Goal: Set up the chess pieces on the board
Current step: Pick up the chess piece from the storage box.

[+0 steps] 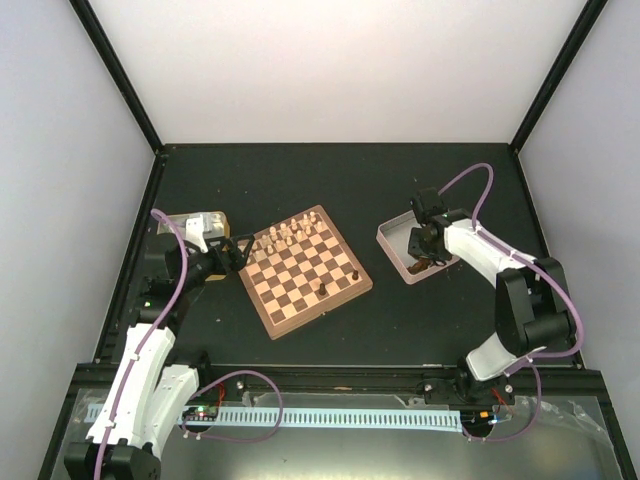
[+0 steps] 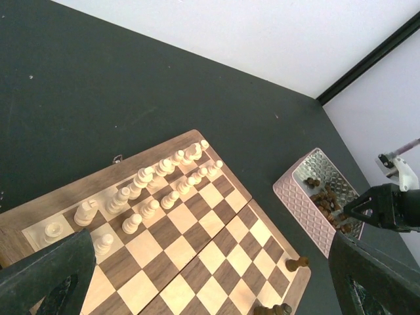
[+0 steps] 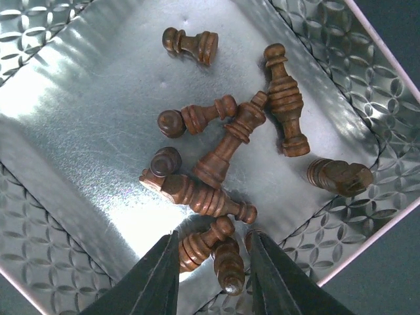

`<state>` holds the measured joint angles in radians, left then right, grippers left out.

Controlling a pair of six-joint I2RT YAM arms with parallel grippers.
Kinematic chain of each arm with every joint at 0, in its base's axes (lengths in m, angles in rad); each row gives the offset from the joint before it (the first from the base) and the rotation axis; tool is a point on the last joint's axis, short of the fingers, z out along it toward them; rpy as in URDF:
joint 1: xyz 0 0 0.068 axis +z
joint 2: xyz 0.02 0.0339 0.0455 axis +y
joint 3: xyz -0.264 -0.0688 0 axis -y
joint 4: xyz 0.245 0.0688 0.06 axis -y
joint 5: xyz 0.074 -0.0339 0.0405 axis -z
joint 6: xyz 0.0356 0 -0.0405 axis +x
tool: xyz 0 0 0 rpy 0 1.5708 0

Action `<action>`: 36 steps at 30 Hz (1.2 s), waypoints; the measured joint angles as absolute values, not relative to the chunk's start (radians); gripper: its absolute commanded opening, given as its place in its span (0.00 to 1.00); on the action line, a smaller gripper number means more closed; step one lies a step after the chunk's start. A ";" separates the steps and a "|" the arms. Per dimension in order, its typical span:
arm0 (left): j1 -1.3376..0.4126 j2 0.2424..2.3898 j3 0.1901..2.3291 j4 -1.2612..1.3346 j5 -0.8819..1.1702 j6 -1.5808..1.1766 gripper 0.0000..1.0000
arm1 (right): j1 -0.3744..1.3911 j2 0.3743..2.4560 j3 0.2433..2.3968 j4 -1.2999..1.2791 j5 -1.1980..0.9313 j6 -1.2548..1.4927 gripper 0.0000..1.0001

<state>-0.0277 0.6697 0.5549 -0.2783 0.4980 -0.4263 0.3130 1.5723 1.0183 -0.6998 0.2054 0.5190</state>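
Over on the right, the right end effector (image 3: 213, 239) hangs nose-down inside the pink-sided tin (image 3: 52, 262), which sits on the dark worktop (image 1: 350, 190) just to the right of the board (image 1: 305, 271). Its jaws are partly open and straddle two of the dark pieces (image 3: 205, 241) lying on their sides at the near end of the tin. One finger (image 3: 161, 275) is right against a piece, but I can't tell if it is pressing. The other dark pieces are scattered on the tin floor just beyond the fingertips. They include a tall one (image 3: 285, 98) up by the far wall and one alone (image 3: 191, 44) near the top corner.

The board lies skewed in the middle of the worktop. The pale pieces (image 1: 287, 237) stand in two rows along its far-left side. Two dark pawns (image 1: 322, 288) stand upright by the opposite side, well apart from the pale rows.

The left end effector (image 2: 210, 239) hovers above the board's left corner with its jaws spread as wide as they go and nothing between them. The pale rows are directly under its view. A gold tin (image 1: 200, 222) sits beside that arm.
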 measured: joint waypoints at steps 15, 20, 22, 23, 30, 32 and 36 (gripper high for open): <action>-0.028 0.669 0.555 -0.283 0.498 -0.422 0.99 | 0.313 1.625 0.985 -0.698 0.207 0.505 0.10; -0.028 0.669 0.555 -0.283 0.498 -0.422 0.99 | 0.313 1.627 0.984 -0.685 0.208 0.507 0.01; -0.028 0.669 0.555 -0.283 0.498 -0.422 0.99 | 0.313 1.623 0.985 -0.685 0.207 0.503 0.01; -0.028 0.669 0.555 -0.283 0.499 -0.422 0.99 | 0.313 1.618 0.985 -0.685 0.206 0.503 0.01; -0.028 0.668 0.555 -0.283 0.501 -0.422 0.99 | 0.313 1.495 1.003 -0.691 0.145 0.503 0.01; -0.028 0.668 0.555 -0.283 0.502 -0.422 0.99 | 0.313 1.459 1.023 -0.686 0.111 0.504 0.01; -0.028 0.667 0.555 -0.283 0.503 -0.422 0.99 | 0.313 1.427 1.036 -0.673 0.067 0.508 0.01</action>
<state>-0.0277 0.6674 0.5549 -0.2832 0.5030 -0.4225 0.3130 1.4269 1.0363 -0.6731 0.0669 0.5076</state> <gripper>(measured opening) 0.988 0.076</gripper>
